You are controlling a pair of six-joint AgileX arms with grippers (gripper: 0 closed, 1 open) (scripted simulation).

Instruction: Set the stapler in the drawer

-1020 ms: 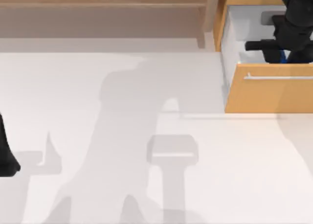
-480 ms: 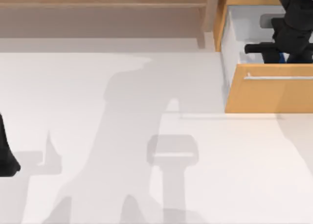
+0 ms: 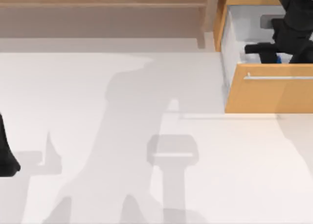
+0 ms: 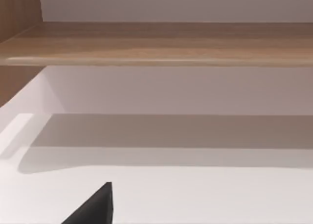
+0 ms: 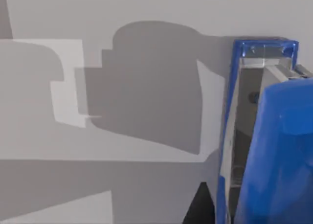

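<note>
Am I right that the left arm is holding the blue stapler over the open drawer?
No, it is the right gripper with the stapler over the open drawer, as the top view shows. The left arm is parked at the table's left edge.

text: none legible | labels: none | numbers: none | signs: none
</note>
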